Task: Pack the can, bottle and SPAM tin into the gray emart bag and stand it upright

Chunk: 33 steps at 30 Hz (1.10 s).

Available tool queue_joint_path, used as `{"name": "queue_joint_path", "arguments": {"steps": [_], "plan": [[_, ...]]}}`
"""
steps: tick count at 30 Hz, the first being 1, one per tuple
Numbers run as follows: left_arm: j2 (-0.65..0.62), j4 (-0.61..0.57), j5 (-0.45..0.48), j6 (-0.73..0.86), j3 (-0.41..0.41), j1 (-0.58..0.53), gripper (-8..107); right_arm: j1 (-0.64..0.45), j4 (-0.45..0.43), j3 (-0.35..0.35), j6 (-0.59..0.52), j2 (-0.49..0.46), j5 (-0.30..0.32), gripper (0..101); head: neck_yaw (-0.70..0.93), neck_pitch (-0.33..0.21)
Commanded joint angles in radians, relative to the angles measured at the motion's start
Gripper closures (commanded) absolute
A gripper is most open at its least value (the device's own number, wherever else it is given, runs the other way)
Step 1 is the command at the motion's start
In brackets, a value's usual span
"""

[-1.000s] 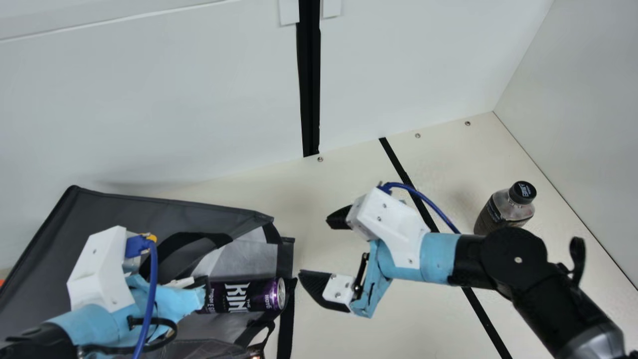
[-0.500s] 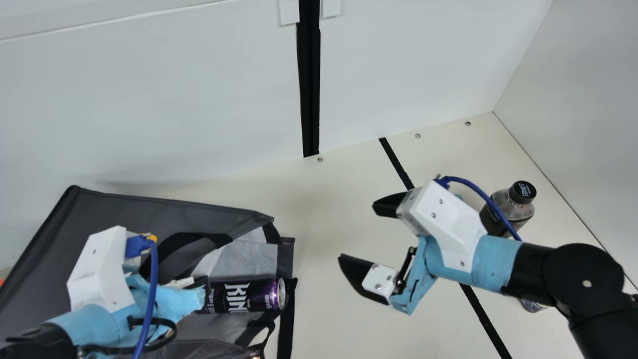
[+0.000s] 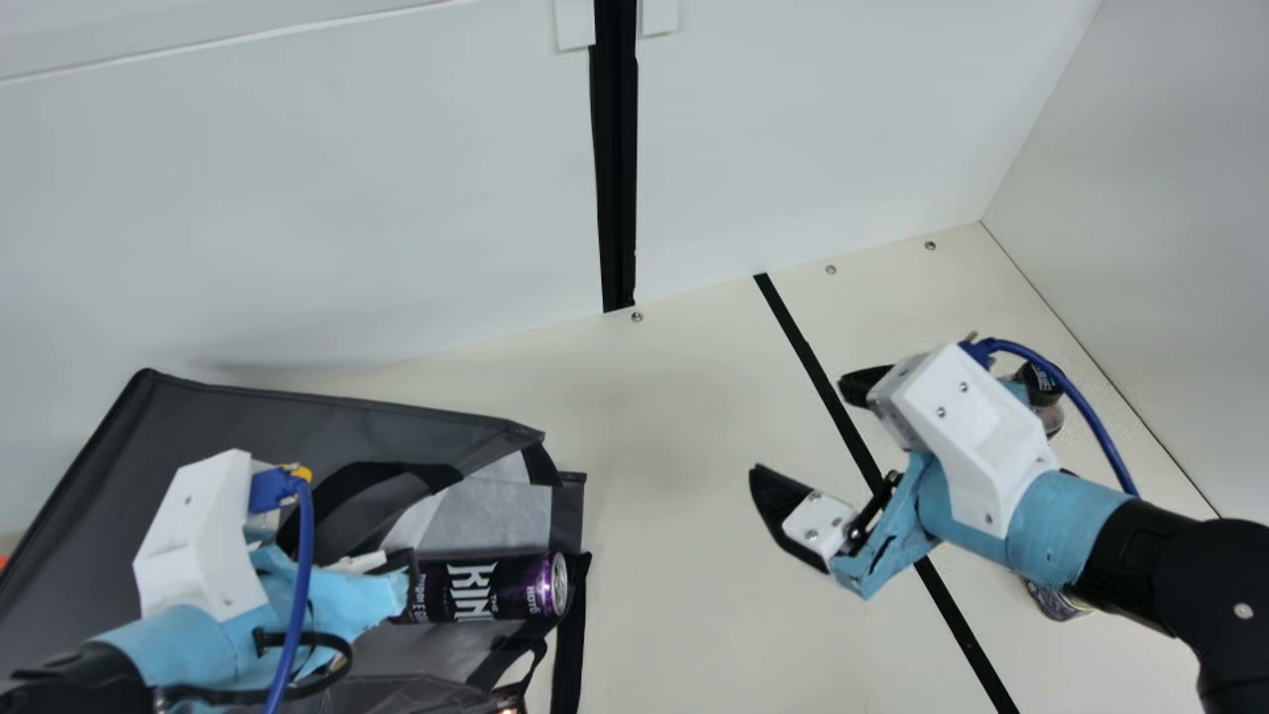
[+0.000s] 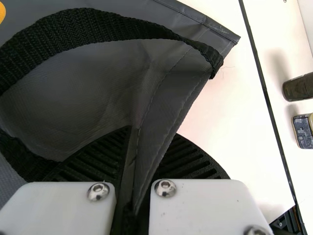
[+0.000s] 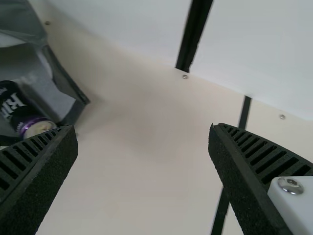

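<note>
The gray bag [image 3: 248, 416] lies at the left of the main view, its mouth towards the right. Inside the mouth the dark purple can [image 3: 476, 588] rests on its side. My left gripper [image 3: 198, 535] is over the bag; in the left wrist view that gripper [image 4: 151, 139] is shut on the bag's edge [image 4: 159, 115], beside a black strap. My right gripper [image 3: 798, 426] stands open and empty over the table, as does the same gripper [image 5: 142, 129] in the right wrist view. The bottle [image 3: 1049, 409] is partly behind it, and the tin [image 3: 1056, 601] is mostly hidden under the right arm.
A black strip [image 3: 833, 402] crosses the cream table [image 3: 654, 416] between bag and bottle. White walls stand at the back and right. The bottle [image 4: 299, 88] and tin [image 4: 303, 131] sit close together in the left wrist view.
My right gripper has moved right, away from the bag and towards the bottle's side, staying open; its arm now covers more of the bottle. My left gripper, the bag and the can have kept still.
</note>
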Motion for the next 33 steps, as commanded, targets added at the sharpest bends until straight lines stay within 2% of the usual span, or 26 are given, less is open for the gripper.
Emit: {"name": "queue_joint_path", "arguments": {"steps": [1, 8, 13, 26, 33], "plan": [[0.000, 0.000, 0.000, 0.000, 0.000, 0.000, 107, -0.003, -0.064, -0.006, 0.059, -0.004, -0.022, 6, -0.001, -0.023], [0.000, 0.000, 0.000, 0.000, 0.000, 0.000, 107, -0.011, -0.234, -0.046, 0.225, -0.022, -0.058, 6, -0.001, -0.023], [0.000, 0.000, 0.000, 0.000, 0.000, 0.000, 107, -0.014, -0.361, -0.084, 0.355, -0.028, -0.056, 6, -0.001, -0.023], [0.000, 0.000, 0.000, 0.000, 0.000, 0.000, 107, 0.003, -0.679, -0.203, 0.645, -0.022, 0.004, 6, -0.001, -0.023], [0.000, 0.000, 0.000, 0.000, 0.000, 0.000, 107, 0.013, -0.810, -0.261, 0.762, -0.018, 0.053, 6, -0.001, -0.023]]}}
